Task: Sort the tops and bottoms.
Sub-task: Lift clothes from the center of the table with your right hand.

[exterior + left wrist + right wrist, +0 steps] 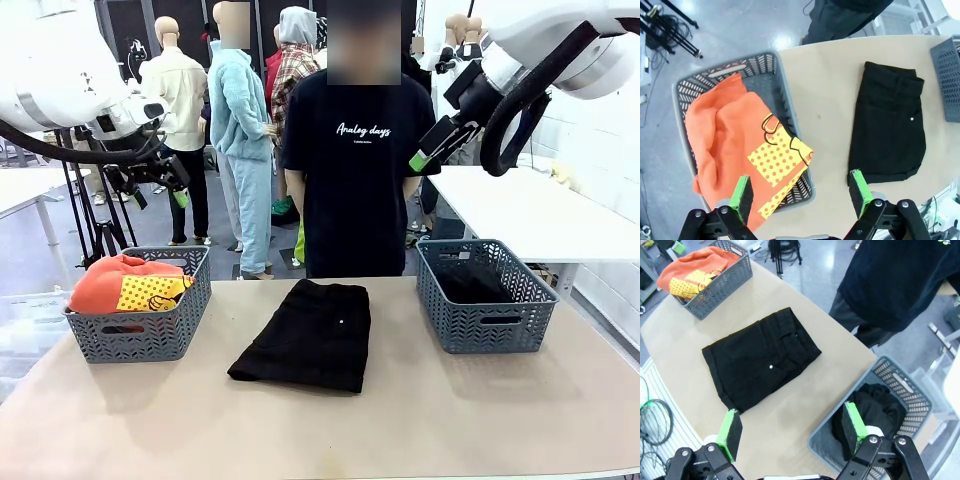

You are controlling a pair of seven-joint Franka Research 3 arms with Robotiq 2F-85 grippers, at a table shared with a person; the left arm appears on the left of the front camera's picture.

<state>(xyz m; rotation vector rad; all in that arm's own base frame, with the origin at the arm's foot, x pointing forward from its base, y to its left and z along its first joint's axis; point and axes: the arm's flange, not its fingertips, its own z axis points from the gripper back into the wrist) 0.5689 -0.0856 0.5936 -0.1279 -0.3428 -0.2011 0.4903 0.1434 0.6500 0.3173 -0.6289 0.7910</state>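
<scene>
An orange top (115,283) with a yellow orange-dotted patch (777,160) lies in the left grey basket (150,335). The light grey-white top is out of view. One pair of black bottoms (305,335), with a tiny white button (771,366), lies folded flat mid-table. Another black garment (875,410) sits in the right grey basket (500,325). My left gripper (801,192) hangs open high above the left basket (740,65). My right gripper (792,424) is open too, high over the table between the bottoms (760,357) and the right basket (912,390). Both hold nothing.
A person in a black "Analog days" T-shirt (360,150) stands at the table's far edge, arms down. Bare tan tabletop (400,420) surrounds the bottoms. A white table (540,210) stands behind the right basket, and tripod legs (100,225) behind the left one.
</scene>
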